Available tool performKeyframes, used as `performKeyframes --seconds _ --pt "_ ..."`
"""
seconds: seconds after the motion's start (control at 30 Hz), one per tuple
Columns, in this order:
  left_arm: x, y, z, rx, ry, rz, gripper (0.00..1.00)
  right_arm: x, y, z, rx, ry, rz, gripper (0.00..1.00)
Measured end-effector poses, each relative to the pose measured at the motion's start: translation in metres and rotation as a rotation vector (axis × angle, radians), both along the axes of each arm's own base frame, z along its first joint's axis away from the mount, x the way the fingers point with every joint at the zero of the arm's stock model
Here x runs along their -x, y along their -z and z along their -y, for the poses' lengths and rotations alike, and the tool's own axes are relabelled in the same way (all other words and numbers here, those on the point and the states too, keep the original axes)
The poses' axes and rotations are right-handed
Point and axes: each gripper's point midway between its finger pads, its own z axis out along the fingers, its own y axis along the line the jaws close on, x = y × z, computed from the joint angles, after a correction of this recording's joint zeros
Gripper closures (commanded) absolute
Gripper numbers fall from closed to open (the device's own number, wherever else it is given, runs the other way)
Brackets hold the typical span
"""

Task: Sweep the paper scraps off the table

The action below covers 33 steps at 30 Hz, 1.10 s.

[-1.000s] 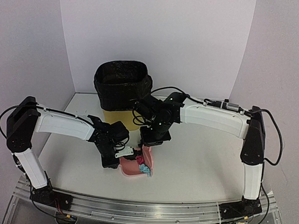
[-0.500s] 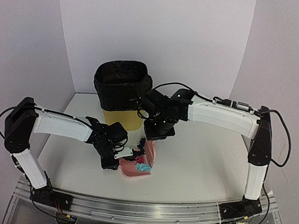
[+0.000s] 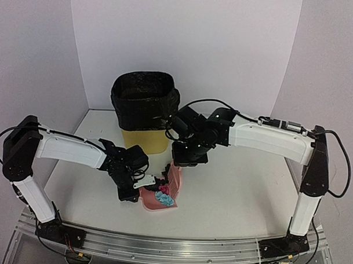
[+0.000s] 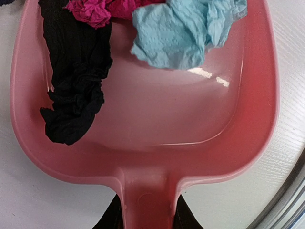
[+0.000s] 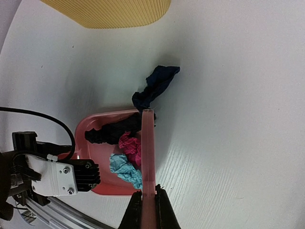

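The left gripper (image 4: 145, 217) is clamped on the stub handle of the pink dustpan (image 4: 264, 124). Its dark fingers show on either side of the handle at the bottom centre of the left wrist view. The pan appears to lie flat on the table (image 3: 238, 186) with its mouth toward the top of that view. In this position, paper pushed along the surface can ride over the lip without being lifted.

The right gripper (image 5: 147, 210) is closed on the pink brush (image 5: 148, 157). In the right wrist view the brush shows edge-on as a thin strip along the pan's right side. Bristles cannot be made out. Held there, it probably serves both as pusher and as a fence that keeps the load inside.

Location of the paper scraps (image 3: 162, 195):
- black wad (image 4: 76, 90): inside the pan, along the left wall;
- magenta wad (image 4: 95, 9): inside, upper left;
- light-blue wad (image 4: 181, 33): inside, upper centre;
- navy wad (image 5: 155, 86): on bare table just beyond the pan's mouth, close to the brush tip. Contact cannot be determined.

The pan is smooth, glossy moulded plastic with rounded walls. The wads are matte, soft, crumpled and light. The tabletop is white with a faint grain. A yellow ribbed bin (image 3: 144, 105) with a black liner stands in the upper centre of the top view.
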Motion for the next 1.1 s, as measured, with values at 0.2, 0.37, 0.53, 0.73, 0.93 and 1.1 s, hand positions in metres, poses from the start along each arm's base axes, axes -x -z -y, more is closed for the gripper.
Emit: performKeyframes --seconds 0.2,0.37,0.53,0.73,0.93,1.1 --pt "0.005 0.001 -0.005 0.002 -0.030 -0.016 1.00 -0.011 -0.033 0.025 0.021 0.020 0.143 1.00" --pt "0.005 0.002 -0.006 0.011 -0.065 -0.037 1.00 -0.026 -0.045 0.031 0.088 -0.061 0.252 1.00" --pt "0.006 0.002 -0.007 0.022 -0.084 -0.058 1.00 -0.044 -0.027 0.014 0.258 -0.347 0.342 1.00" --pt "0.003 0.002 -0.010 0.026 -0.100 -0.068 1.00 -0.057 0.009 -0.003 0.428 -0.647 0.405 1.00" --pt "0.003 0.003 -0.012 0.020 -0.110 -0.077 1.00 -0.078 0.026 -0.017 0.500 -0.812 0.491 1.00" --pt "0.003 0.003 -0.012 0.020 -0.111 -0.078 1.00 -0.079 0.030 -0.027 0.487 -0.950 0.531 1.00"
